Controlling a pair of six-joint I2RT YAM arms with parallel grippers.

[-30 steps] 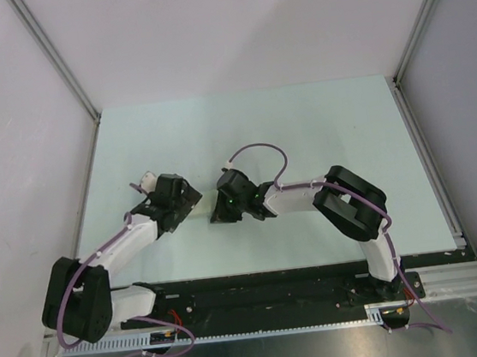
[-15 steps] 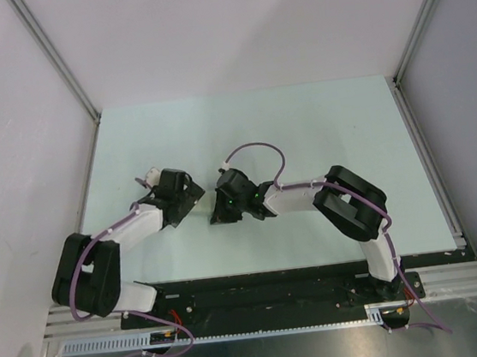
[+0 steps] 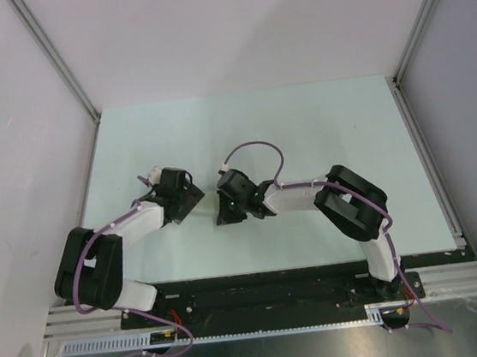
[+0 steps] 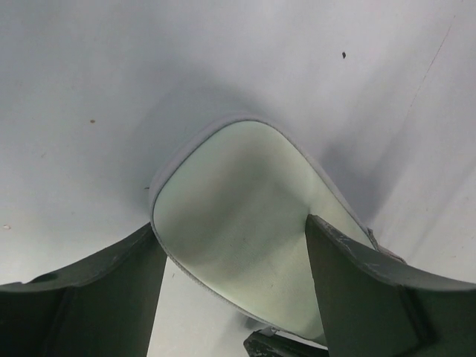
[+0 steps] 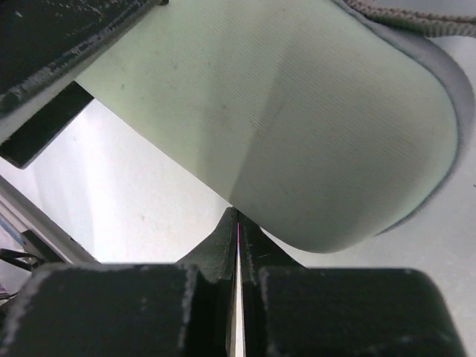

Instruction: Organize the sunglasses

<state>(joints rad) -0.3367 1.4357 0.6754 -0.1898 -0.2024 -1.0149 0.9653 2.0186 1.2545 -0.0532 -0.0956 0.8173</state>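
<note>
The sunglasses are not in view. The oblong beige case point(image 4: 238, 201) fills the left wrist view, held off the table. My left gripper point(image 4: 230, 223) is part way closed on it, one finger point(image 4: 111, 290) on each side, touching. In the right wrist view the case point(image 5: 312, 119) lies just beyond my right gripper point(image 5: 238, 214). That gripper is shut, with its tips against the case's lower edge. Nothing shows between them but a thin slit. In the top view the left gripper point(image 3: 187, 197) and right gripper point(image 3: 224, 206) face each other closely. The case shows as a pale strip between them there.
The pale green table point(image 3: 319, 126) is edged by aluminium rails, with white walls left, right and behind. The left gripper's body point(image 5: 67, 37) reaches in at the top left of the right wrist view. No cloth shows.
My left arm has folded in and its gripper has shifted slightly back and right. My right gripper has moved a little to the right. It stays closed, while the left one has closed part way.
</note>
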